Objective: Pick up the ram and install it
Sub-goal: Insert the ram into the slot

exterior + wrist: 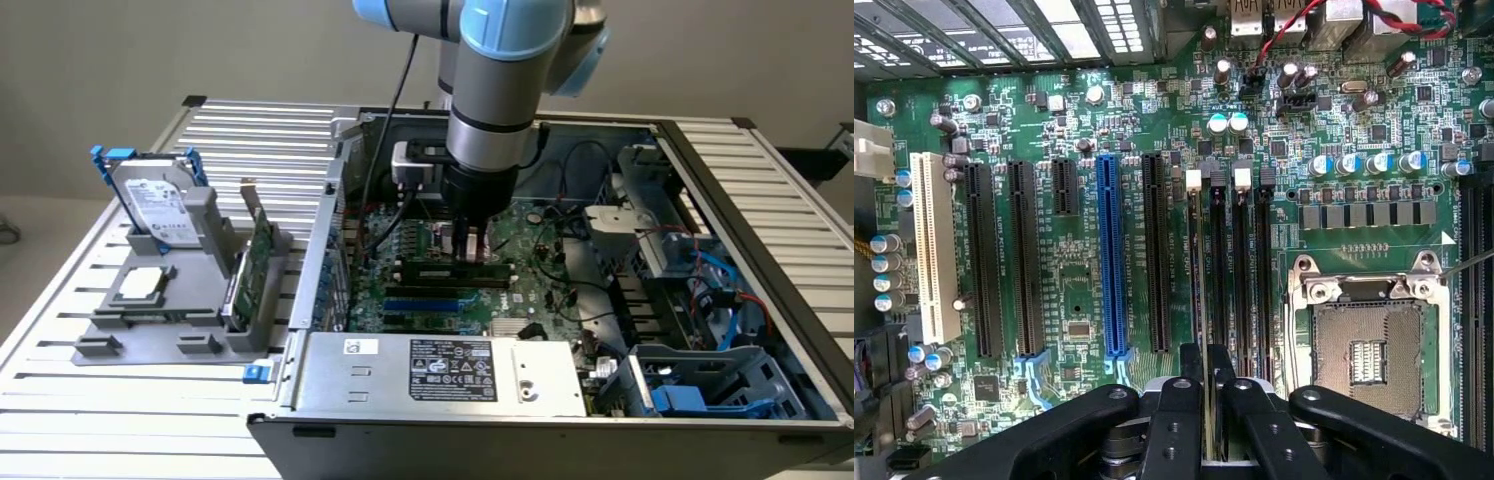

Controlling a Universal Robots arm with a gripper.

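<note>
The gripper [1209,378] has its jaws clamped on the ram [1204,300], which stands edge-on between them over a motherboard [1074,300] slot.

Case [781,260] open on top, reachable from above. Gripper [467,250] clamped on the ram [424,266] mid-motherboard, neighbouring slots [1239,270] tight beside it. Power supply [441,370] walls the case's near edge. Drive cage [654,240] and cables [727,290] crowd the exterior view's right. Table [134,420] has free slats at its near-left corner.
</note>
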